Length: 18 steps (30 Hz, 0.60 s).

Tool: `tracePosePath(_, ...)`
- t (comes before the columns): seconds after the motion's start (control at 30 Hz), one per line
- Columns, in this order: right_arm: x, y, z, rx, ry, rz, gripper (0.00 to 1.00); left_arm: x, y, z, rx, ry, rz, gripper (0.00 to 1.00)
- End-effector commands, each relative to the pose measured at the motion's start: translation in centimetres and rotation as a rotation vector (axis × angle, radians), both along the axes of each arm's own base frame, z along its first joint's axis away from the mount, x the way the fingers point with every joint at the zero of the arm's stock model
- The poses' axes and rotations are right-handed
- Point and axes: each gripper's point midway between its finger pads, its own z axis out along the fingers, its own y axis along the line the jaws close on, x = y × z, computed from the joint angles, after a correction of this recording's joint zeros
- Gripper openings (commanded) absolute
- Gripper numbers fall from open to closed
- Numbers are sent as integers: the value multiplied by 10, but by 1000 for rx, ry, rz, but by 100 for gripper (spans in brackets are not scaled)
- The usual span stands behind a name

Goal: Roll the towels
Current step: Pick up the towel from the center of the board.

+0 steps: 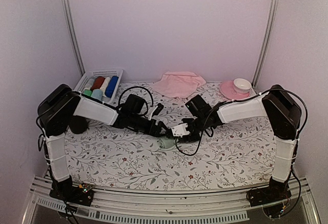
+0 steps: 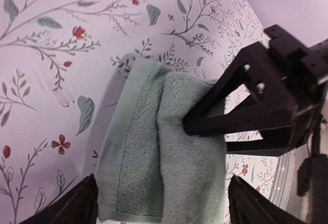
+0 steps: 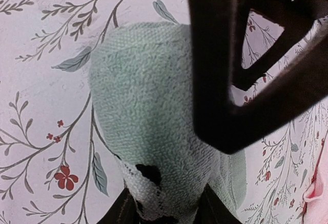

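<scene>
- Left gripper [image 2: 161, 209] spread wide, its fingers [image 2: 72, 206] just outside the mint green towel's [image 2: 154, 147] side edges.
- Right gripper [image 3: 166, 211] pinches that folded towel's end.
- Towel lies mid-table, well apart from the floral tablecloth's [image 1: 230, 152] edges.
- Pink towel [image 1: 178, 83] crumpled at the far edge.

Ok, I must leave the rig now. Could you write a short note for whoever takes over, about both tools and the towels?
Left tool: open, one finger on each side of the mint green towel, not gripping it.
Right tool: shut on that towel, in the middle of the table.
Pink towel: loose and crumpled at the back, not rolled.
Done: the mint green towel is bundled into a partial roll; I cannot tell if it is finished.
Left: finish that roll, then roll the pink towel.
</scene>
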Motion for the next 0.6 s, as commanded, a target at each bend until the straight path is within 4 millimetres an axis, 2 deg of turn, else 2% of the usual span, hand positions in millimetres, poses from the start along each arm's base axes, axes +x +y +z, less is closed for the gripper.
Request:
tracePosePath(0.0, -26, -30, -44, -152, 107, -2, 36, -10, 4, -24, 9, 113, -54, 89)
tracePosePath(0.1, -25, -31, -45, -156, 101, -4, 36, -13, 4, -26, 7, 124, -61, 97)
tracePosePath(0.5, -25, -32, -47, -160, 100, -6, 36, -42, -11, -33, -33, 203, -192, 97)
tracePosePath(0.57, -25, -32, -47, -160, 100, -8, 36, -43, -13, -36, -25, 212, -198, 94)
